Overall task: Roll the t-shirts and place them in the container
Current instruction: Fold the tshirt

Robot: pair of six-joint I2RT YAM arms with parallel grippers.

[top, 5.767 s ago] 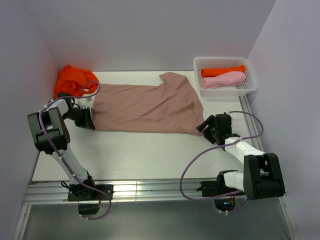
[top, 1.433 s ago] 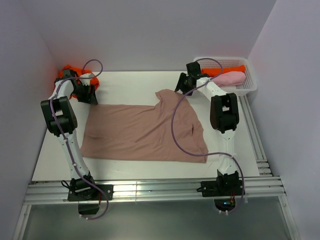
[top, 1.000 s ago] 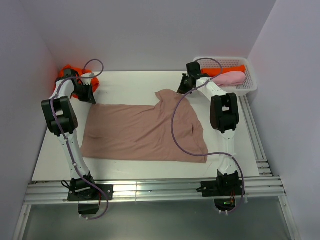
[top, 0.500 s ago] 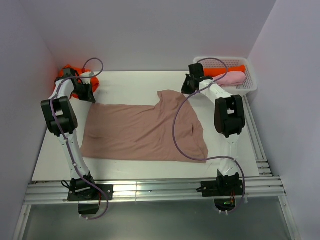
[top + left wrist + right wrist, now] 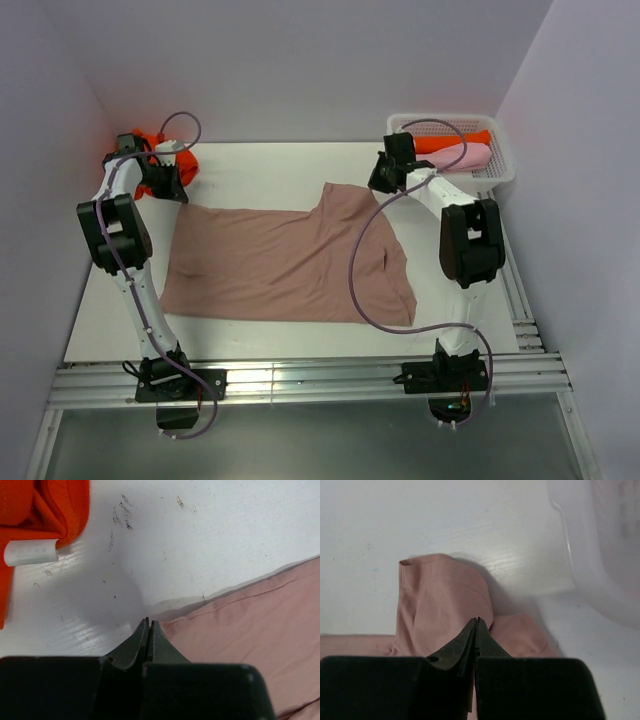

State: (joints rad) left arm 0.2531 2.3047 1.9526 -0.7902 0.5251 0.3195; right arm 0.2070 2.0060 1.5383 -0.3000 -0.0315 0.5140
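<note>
Lying flat across the middle of the white table: one dusty pinkish-brown cloth t-shirt, folded in half lengthwise, hem toward the left side, one short sleeve pointing to the far edge on the right.

Left pincer: fingers pressed together, tips set right at the far left corner of the dusty pinkish-brown cloth t-shirt. The wrist view does not show whether any hem is caught between them.

Right pincer: fingers together, tips clamped on the far sleeve of the same shirt. The cloth there stands up in a rounded fold with a shadow beneath it and bunches on either side of the tips.

Crumpled bright orange cloth t-shirt: heaped in the far left corner of the table, just beyond the left pincer and apart from the pinkish-brown shirt. A small white label shows at its edge.

White plastic mesh basket: far right corner of the table, just beside the right pincer. It holds one rolled bright orange t-shirt at the back and one rolled light pink t-shirt in front, side by side and touching.

Both arms reach out to the far half of the table, one at each far corner of the folded shirt.
</note>
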